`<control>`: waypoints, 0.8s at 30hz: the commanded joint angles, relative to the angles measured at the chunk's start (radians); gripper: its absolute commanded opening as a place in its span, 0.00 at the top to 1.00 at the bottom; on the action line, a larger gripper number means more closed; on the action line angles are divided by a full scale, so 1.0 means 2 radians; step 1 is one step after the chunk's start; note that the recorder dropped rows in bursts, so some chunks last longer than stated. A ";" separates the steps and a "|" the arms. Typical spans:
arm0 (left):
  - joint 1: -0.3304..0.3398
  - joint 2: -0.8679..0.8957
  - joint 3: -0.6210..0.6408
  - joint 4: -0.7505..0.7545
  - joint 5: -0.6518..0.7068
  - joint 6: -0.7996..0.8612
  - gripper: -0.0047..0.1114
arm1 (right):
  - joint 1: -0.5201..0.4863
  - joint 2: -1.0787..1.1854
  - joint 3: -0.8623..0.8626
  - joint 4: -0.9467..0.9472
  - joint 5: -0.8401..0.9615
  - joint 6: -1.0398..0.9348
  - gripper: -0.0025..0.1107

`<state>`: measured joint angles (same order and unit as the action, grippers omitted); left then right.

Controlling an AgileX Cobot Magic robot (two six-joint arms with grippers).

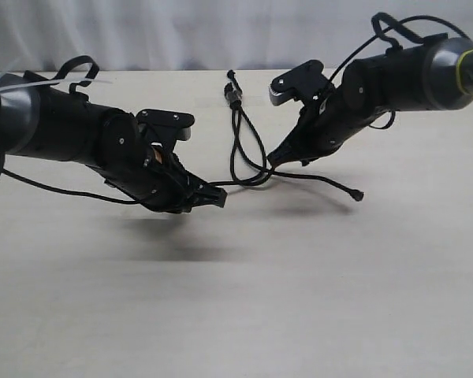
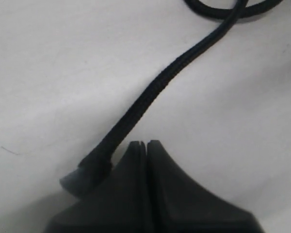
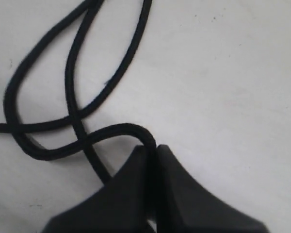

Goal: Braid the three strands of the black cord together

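Closest in the exterior view, the left gripper hangs low over the middle of the worktop, and one of the three strands runs to its tips. The black cord has its bound end by the far edge. Its strands trail toward the middle and cross there loosely, with no tight plait. The right gripper sits at that crossing, and the knobbed tip of a free strand lies toward the right edge.

Left wrist view: the jaws are pressed together, yet the strand end lies just beside one finger, not between them as far as shows. A pull from here would likely leave it behind.

Right wrist view: the jaws are clenched on a looped strand that bends into their seam. A second strand passes beneath one finger. Lifting could drag it along and snarl the crossing, or the thin hold could slip.
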<state>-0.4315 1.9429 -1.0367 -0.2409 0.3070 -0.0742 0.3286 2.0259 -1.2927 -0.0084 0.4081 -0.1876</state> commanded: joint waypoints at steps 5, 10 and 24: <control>-0.002 -0.007 0.002 -0.008 0.020 0.000 0.96 | -0.003 0.043 0.001 -0.004 -0.002 -0.006 0.94; 0.007 -0.059 -0.005 0.007 0.028 0.000 0.96 | -0.003 0.045 0.001 0.013 0.058 -0.002 0.94; 0.033 0.050 -0.082 -0.037 0.075 -0.003 0.96 | -0.001 0.045 0.002 0.147 0.209 -0.071 0.94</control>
<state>-0.3515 1.9808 -1.1929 -0.2569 0.4309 -0.0742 0.3283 2.0984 -1.3021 0.2485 0.7517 -0.3115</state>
